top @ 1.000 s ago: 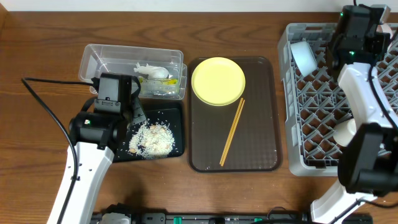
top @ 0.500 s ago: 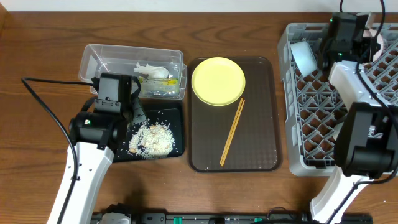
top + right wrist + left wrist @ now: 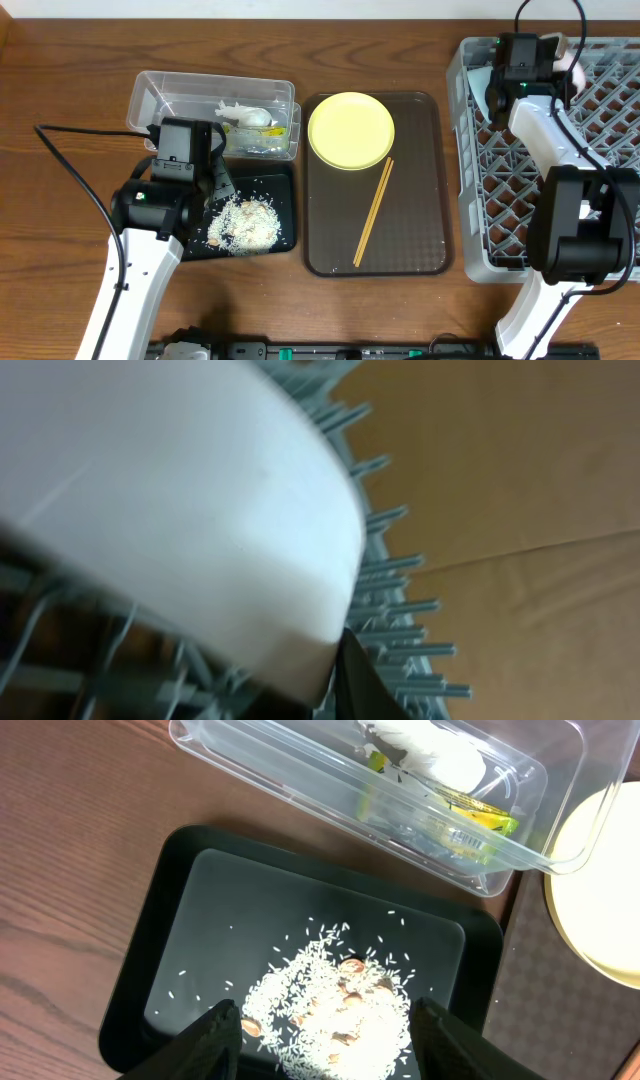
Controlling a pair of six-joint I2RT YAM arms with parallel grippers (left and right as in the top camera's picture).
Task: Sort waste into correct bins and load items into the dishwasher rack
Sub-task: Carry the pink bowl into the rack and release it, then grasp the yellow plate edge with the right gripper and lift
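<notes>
Wooden chopsticks [image 3: 374,212] lie on the brown serving tray [image 3: 420,240], long axis slanting from its near middle to the yellow plate [image 3: 351,130] at its far end. Left of the tray, the left pincer [image 3: 320,1045] hangs spread and empty over rice [image 3: 330,1005]. Right of it, the right pincer [image 3: 492,92] meets a white bowl [image 3: 180,490] in the rack [image 3: 600,150], grip unclear. Neither seems clearly nearer.

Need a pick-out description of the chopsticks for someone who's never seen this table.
Find the brown serving tray in the table's middle. On it, below the round yellow plate, lie the chopsticks: a thin pale wooden pair lying diagonally. They are the only long, slender thing on the tray.
</notes>
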